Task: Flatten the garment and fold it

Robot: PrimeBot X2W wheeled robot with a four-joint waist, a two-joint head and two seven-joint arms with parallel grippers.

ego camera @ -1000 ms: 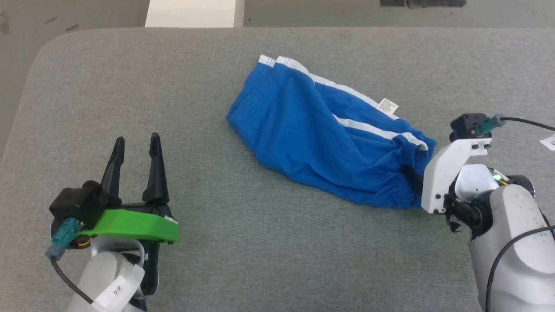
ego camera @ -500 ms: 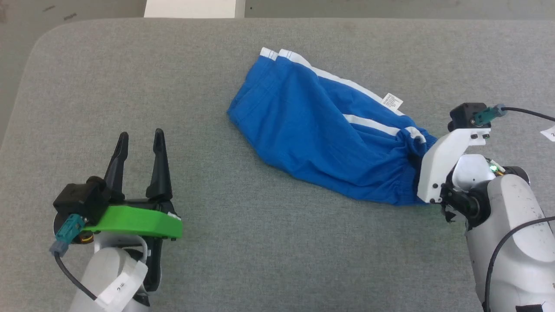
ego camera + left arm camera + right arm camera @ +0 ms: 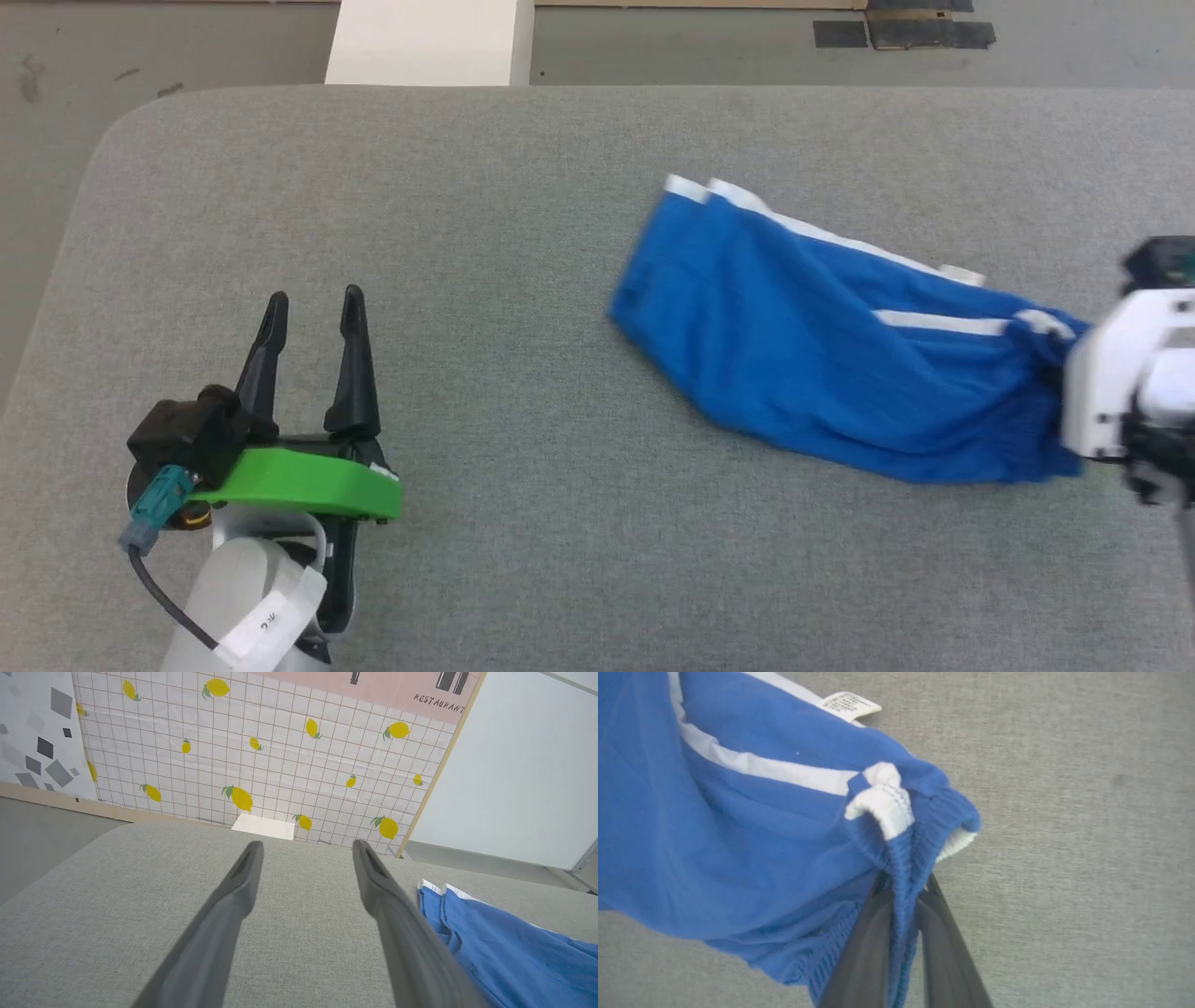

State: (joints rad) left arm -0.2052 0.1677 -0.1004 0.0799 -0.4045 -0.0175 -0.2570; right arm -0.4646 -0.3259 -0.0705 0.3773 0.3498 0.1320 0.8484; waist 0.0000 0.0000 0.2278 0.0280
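The garment [image 3: 822, 364], bright blue shorts with white side stripes, lies bunched and stretched across the right half of the grey table [image 3: 467, 187]. My right gripper [image 3: 903, 882] is shut on its elastic waistband [image 3: 901, 858], which is gathered between the fingers and lifted slightly. A small white tag [image 3: 850, 705] pokes out at the upper edge. The right arm's white wrist mount [image 3: 1116, 373] sits at the shorts' right end. My left gripper [image 3: 316, 297] hovers open and empty over the table's left part, well apart from the leg hems [image 3: 434, 889].
The table's far left corner is rounded [image 3: 121, 121], with grey floor beyond it. A white box [image 3: 429, 42] stands behind the far edge. A lemon-patterned wall panel [image 3: 280, 742] rises past the table.
My right gripper has pulled the shorts to the right across the table, stretching them out. The head camera has shifted as well. The left gripper has stayed open in much the same place.
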